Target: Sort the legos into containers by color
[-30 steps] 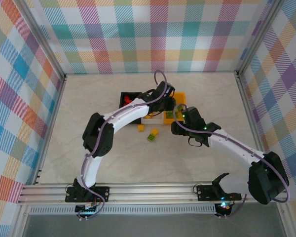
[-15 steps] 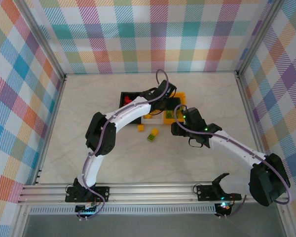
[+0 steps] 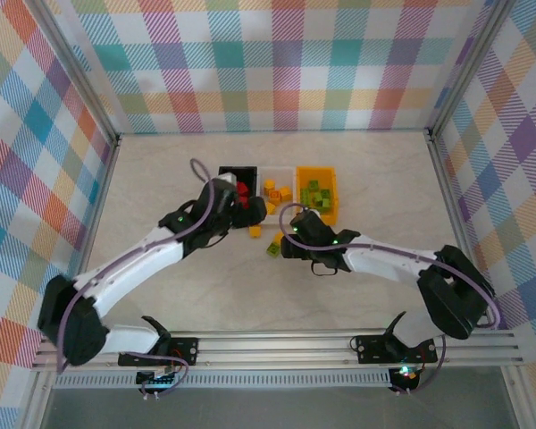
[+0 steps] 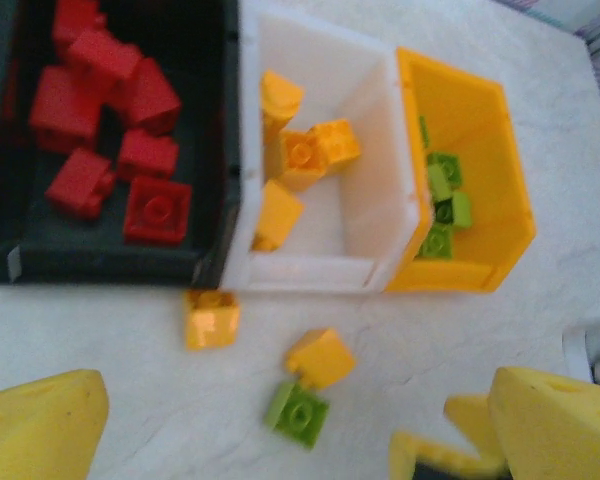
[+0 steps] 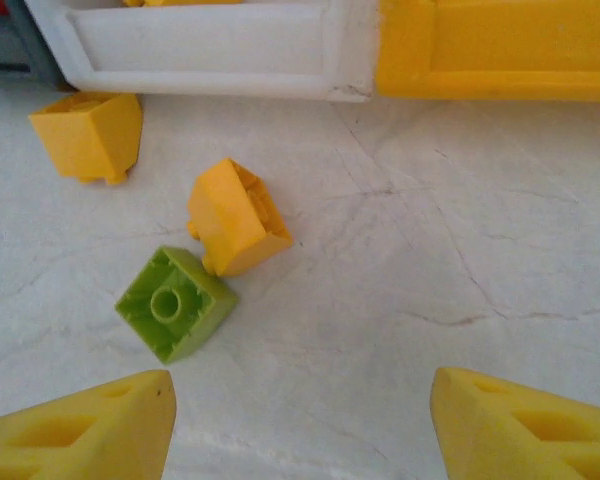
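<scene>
black bin [image 3: 237, 169] part hidden by left arm [image 3: 152, 259] | white bin [image 5: 200, 45] cropped

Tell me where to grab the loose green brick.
Come straight down and pinch the green brick across its upper-left and lower-right walls, as seen in the right wrist view. It lies flat, turned diamond-wise, and a yellow brick crowds its upper-right wall.

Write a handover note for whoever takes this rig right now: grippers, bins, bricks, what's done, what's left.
Grippers: left gripper open and empty, at the front of the black bin; right gripper open and empty, over the loose bricks.
Done: red bricks in the black bin, yellow bricks in the white bin, green bricks in the orange bin.
Left: loose yellow, second loose yellow and loose green on the table, in front of the white bin.
</scene>
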